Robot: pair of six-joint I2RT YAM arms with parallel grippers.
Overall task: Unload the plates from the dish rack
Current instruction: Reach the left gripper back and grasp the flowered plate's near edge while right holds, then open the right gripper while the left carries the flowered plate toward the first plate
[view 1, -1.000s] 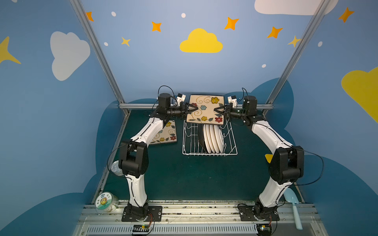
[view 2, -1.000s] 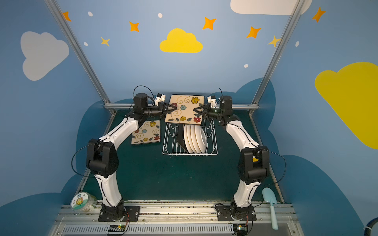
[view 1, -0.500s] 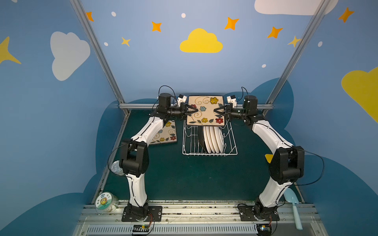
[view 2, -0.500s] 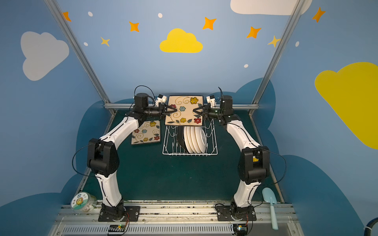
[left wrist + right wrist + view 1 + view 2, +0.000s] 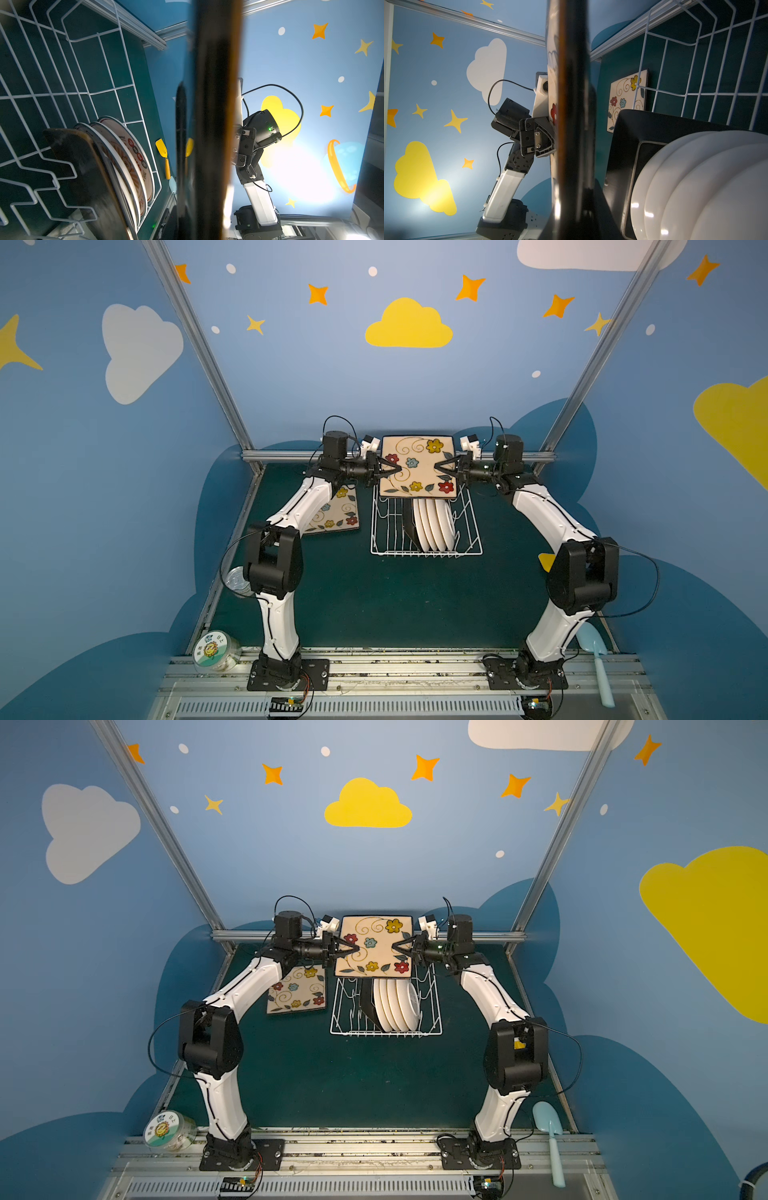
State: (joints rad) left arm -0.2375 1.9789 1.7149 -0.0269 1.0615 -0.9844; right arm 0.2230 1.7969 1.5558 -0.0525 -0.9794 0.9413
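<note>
Plate [image 5: 417, 472] is hanging above dish rack [image 5: 386, 552], left tool [image 5: 398, 468] and right tool [image 5: 436, 467] each clamping one side edge.

Well away from the left pincer [image 5: 397, 468], down by the base rail, sits a clear round tub with a sunflower label [image 5: 216, 651]. Between the two, at the edge of the dark green mat [image 5: 374, 601], is a clear round piece [image 5: 236, 580], half hidden. On the far side from the left pincer, a yellow spatula [image 5: 163, 153] lies on the mat. A pale blue spatula [image 5: 550, 1135] lies farther off.
</note>
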